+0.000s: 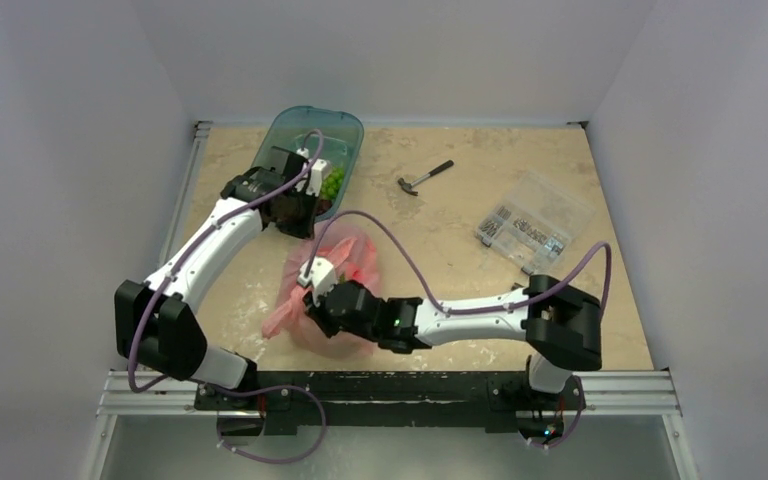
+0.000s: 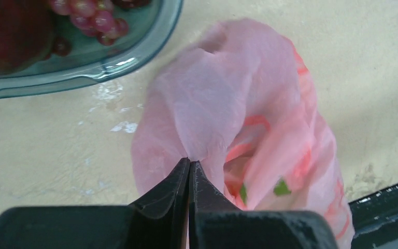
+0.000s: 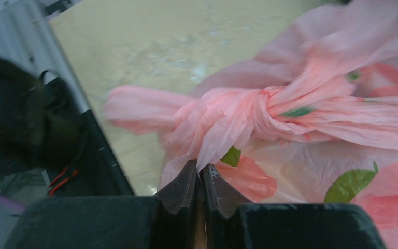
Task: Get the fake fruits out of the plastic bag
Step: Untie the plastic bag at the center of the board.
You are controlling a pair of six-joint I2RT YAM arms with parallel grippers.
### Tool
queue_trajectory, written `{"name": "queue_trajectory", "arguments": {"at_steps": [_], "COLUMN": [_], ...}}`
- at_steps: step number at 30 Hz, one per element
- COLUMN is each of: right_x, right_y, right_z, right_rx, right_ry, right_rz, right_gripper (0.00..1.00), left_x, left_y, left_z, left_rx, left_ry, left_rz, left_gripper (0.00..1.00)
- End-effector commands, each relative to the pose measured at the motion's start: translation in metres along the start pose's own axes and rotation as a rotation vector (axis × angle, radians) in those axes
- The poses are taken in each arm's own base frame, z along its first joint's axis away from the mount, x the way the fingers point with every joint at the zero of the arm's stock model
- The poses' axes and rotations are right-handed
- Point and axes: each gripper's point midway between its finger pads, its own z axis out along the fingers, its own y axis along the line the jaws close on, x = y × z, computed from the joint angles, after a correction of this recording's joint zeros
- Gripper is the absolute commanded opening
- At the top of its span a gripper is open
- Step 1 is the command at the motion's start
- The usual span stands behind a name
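The pink plastic bag [image 1: 345, 275] lies at the front left of the table, knotted, with red and green print; whatever is inside is hidden. My left gripper [image 1: 308, 222] is shut on a fold at the bag's far top, as the left wrist view [image 2: 189, 162] shows with the bag [image 2: 238, 104] hanging from it. My right gripper [image 1: 306, 304] is shut on bag film just below the knot [image 3: 238, 111], as the right wrist view [image 3: 201, 167] shows. The teal tray [image 1: 345, 125] holds green grapes [image 1: 332, 183]. Red grapes [image 2: 90, 15] and a dark red fruit [image 2: 8, 36] lie in the tray [image 2: 103, 70].
A small hammer [image 1: 425, 178] lies at the back centre. A clear box of screws [image 1: 535, 225] sits at the right. The black front rail [image 1: 390, 385] runs along the near edge, and the left arm's base [image 3: 10, 119] is close to the bag's tail.
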Motion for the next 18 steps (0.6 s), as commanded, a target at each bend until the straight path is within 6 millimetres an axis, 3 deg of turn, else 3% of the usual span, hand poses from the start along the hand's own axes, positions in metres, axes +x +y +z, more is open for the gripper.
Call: {"name": "queue_trajectory", "arguments": {"at_steps": [1,5,7,10,13,18], "right_x": [-0.005,0.023,0.046,0.056,0.048,0.007], "right_y": [0.064,0.081,0.070,0.063,0.068,0.065], "right_z": [-0.007,-0.031,-0.041,-0.045,-0.046,-0.060], "right_rx": [-0.118,-0.164,-0.165,-0.158,-0.168,-0.131], "right_ry": [-0.081,-0.127,-0.133,-0.137,-0.131,-0.211], "right_rz": [-0.102,-0.205,-0.202,-0.160,-0.153,-0.108], "right_gripper": [0.02,0.00,0.00,0.00,0.02,0.25], "left_x": [-0.023,-0.029,-0.031,-0.034,-0.033,-0.034], "left_y": [0.034,0.053,0.061,0.064,0.061,0.056], "left_z": [-0.025,-0.036,-0.043,-0.048,-0.045,-0.043], "left_rx": [-0.169,-0.249,-0.269,-0.252,-0.231,-0.200], "left_ry": [-0.157,-0.231,-0.270,-0.307,-0.292,-0.283], "left_rz": [-0.004,-0.031,-0.058,-0.078,-0.075,-0.072], "left_gripper": [0.00,0.00,0.00,0.00,0.00,0.00]}}
